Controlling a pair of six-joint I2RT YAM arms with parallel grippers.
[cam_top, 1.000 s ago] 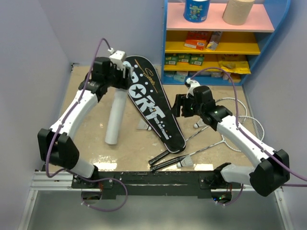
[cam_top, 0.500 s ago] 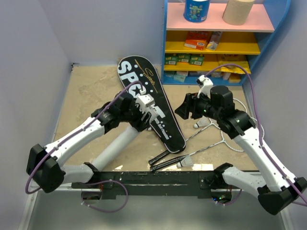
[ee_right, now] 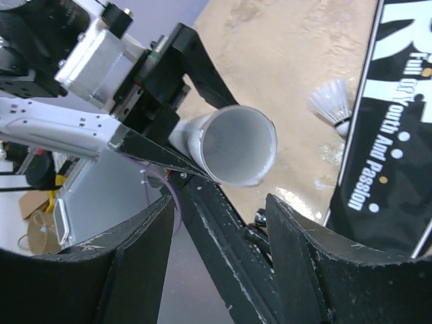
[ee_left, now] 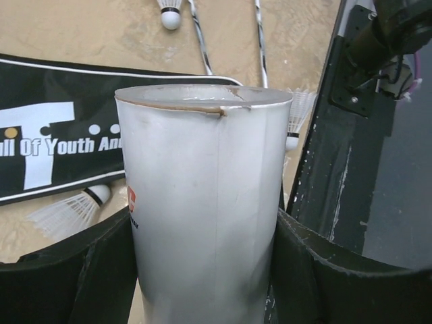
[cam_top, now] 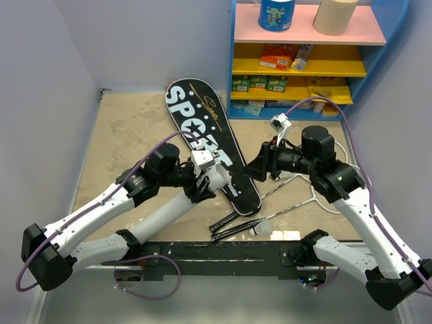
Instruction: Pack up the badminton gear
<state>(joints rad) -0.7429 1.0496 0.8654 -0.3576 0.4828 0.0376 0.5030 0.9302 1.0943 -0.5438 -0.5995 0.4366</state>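
Note:
My left gripper (cam_top: 206, 177) (ee_left: 202, 226) is shut on the long white tube (cam_top: 162, 212) (ee_left: 202, 175), which slants up from the arms' base. Its open end (ee_right: 239, 145) faces my right gripper (cam_top: 260, 165) (ee_right: 223, 202), which is open and empty just beyond the mouth. The black SPORT bag (cam_top: 202, 131) (ee_left: 61, 148) (ee_right: 395, 128) lies flat between the arms. Two rackets lie at the right, their black handles (cam_top: 229, 225) near the front and their heads (cam_top: 341, 172) under the right arm. One shuttlecock (cam_top: 262, 229) lies by the handles, another (ee_right: 332, 101) (ee_left: 67, 212) beside the bag.
A blue shelf unit (cam_top: 304, 61) with boxes stands at the back right, with a blue-wrapped roll (cam_top: 277, 13) and a beige roll (cam_top: 334, 17) on top. Walls close in on the left and right. The black base rail (cam_top: 216, 250) runs along the near edge.
The left arm swung the tube from the back left to the middle and lowered its open end a little. The right gripper moved toward that end, its jaws narrowing a little.

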